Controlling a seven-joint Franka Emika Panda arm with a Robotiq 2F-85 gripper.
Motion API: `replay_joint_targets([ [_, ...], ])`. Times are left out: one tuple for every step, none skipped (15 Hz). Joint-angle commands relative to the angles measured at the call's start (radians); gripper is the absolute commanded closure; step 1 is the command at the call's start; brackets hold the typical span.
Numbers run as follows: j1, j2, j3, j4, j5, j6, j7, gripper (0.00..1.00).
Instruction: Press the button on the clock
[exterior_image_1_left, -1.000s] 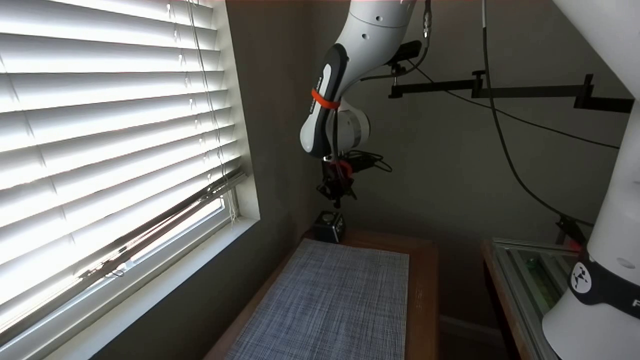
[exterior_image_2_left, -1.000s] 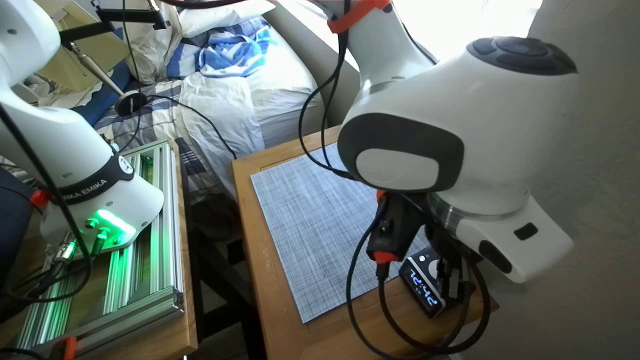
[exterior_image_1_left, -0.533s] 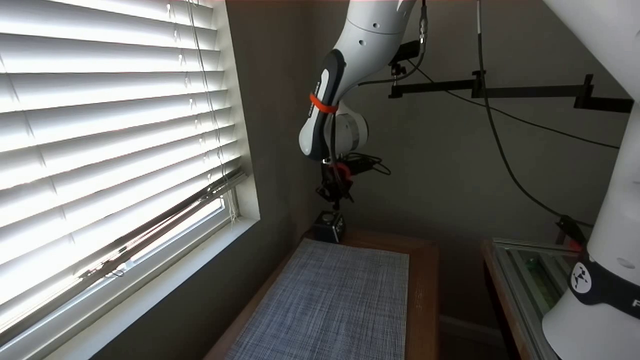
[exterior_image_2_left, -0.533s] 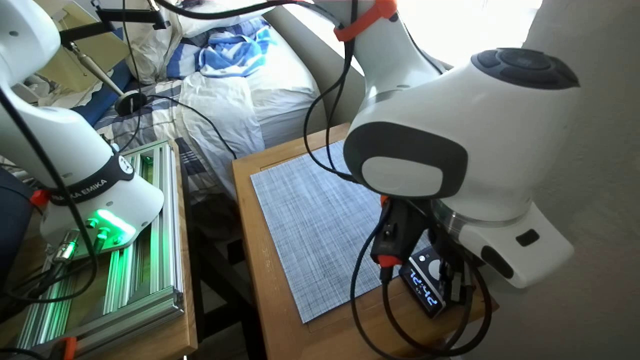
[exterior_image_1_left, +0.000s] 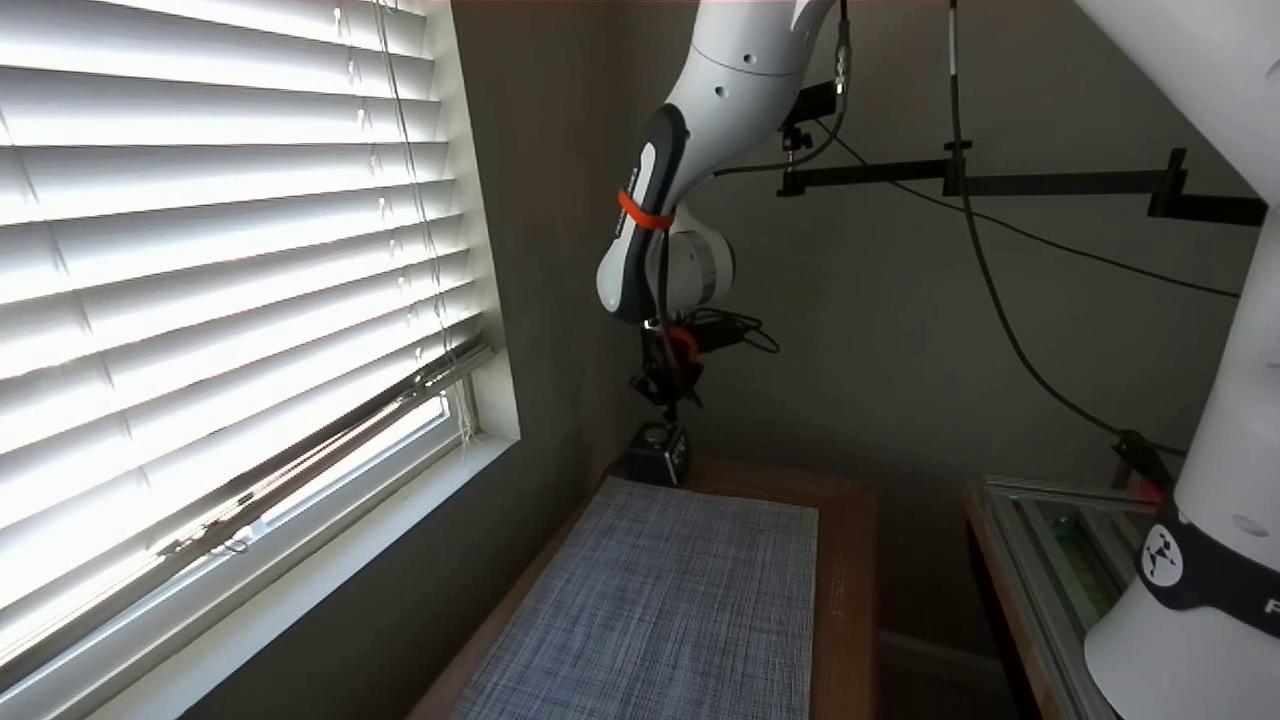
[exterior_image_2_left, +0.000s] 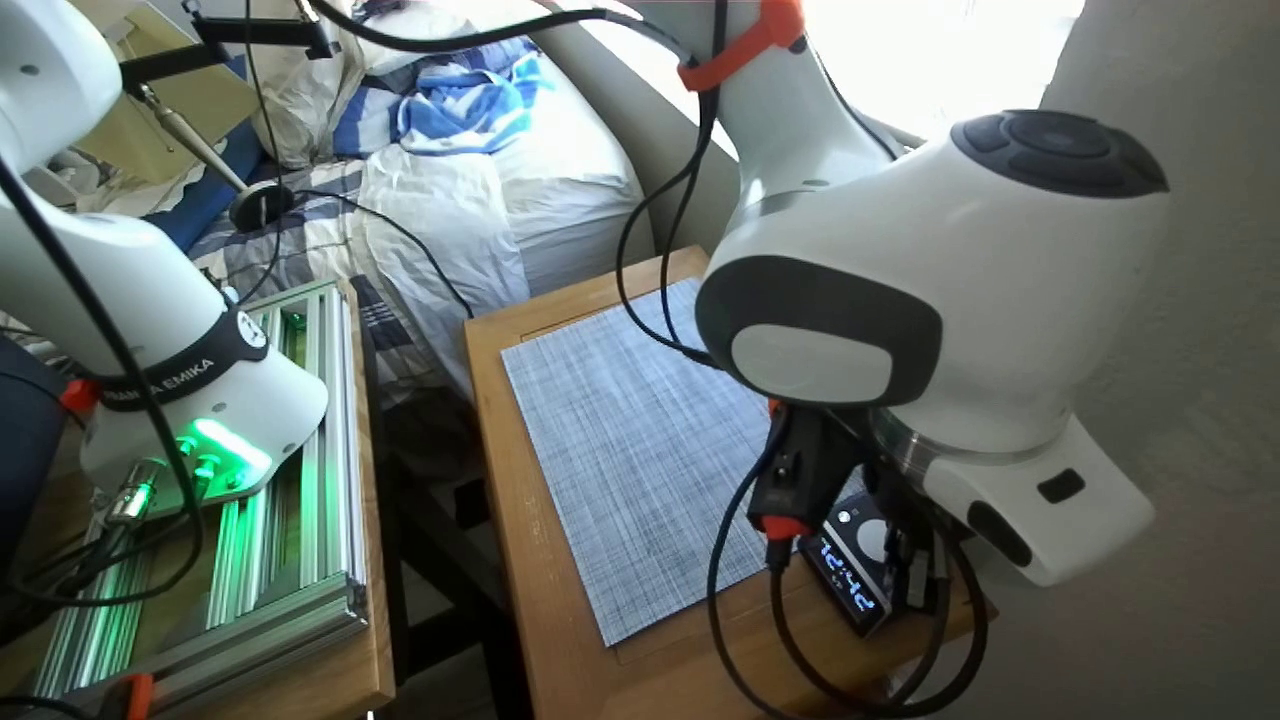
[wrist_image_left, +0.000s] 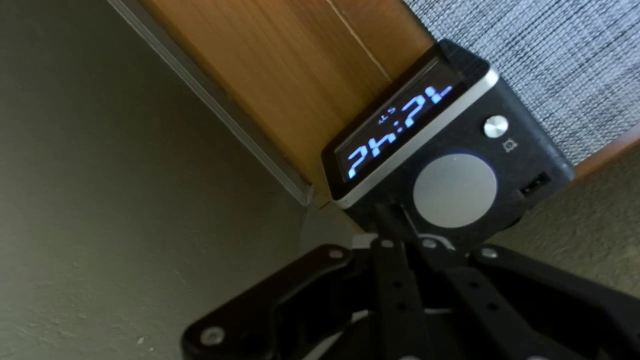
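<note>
The clock (exterior_image_1_left: 657, 462) is a small dark box on the table's far corner. It also shows in an exterior view (exterior_image_2_left: 845, 575) with a lit display. In the wrist view the clock (wrist_image_left: 445, 137) has a large round silver button (wrist_image_left: 455, 190) and a small silver knob (wrist_image_left: 496, 126) on top. My gripper (wrist_image_left: 392, 215) is shut and empty. Its fingertips are over the clock's top, beside the round button. I cannot tell whether they touch it. In an exterior view the gripper (exterior_image_1_left: 671, 412) points down just above the clock. It is partly hidden by cables in an exterior view (exterior_image_2_left: 915, 570).
A grey woven mat (exterior_image_1_left: 680, 600) lies on the wooden table (exterior_image_1_left: 845, 600) beside the clock. Walls (wrist_image_left: 175, 225) stand close to the table's corner. A window with blinds (exterior_image_1_left: 220, 200) is at the side. Loose cables (exterior_image_2_left: 720, 640) hang from the arm around the gripper.
The arm has come down a little and the gripper is lower, closer to the clock's top. The clock and mat have not moved.
</note>
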Motion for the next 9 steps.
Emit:
replay_joint_targets([
  [-0.025, 0.036, 0.02, 0.04, 0.031, 0.026, 0.006, 1.0],
  [-0.026, 0.039, 0.021, 0.043, 0.032, 0.028, 0.007, 1.0],
  [-0.027, 0.04, 0.022, 0.044, 0.033, 0.031, 0.006, 1.0],
  [-0.029, 0.042, 0.023, 0.046, 0.034, 0.033, 0.006, 1.0],
  [-0.03, 0.045, 0.025, 0.048, 0.035, 0.037, 0.006, 1.0],
  [-0.033, 0.045, 0.028, 0.049, 0.038, 0.038, 0.005, 1.0],
  [-0.035, 0.045, 0.031, 0.049, 0.041, 0.038, 0.005, 1.0],
  [-0.036, 0.046, 0.033, 0.05, 0.042, 0.04, 0.005, 1.0],
  [-0.037, 0.047, 0.034, 0.051, 0.044, 0.04, 0.005, 1.0],
])
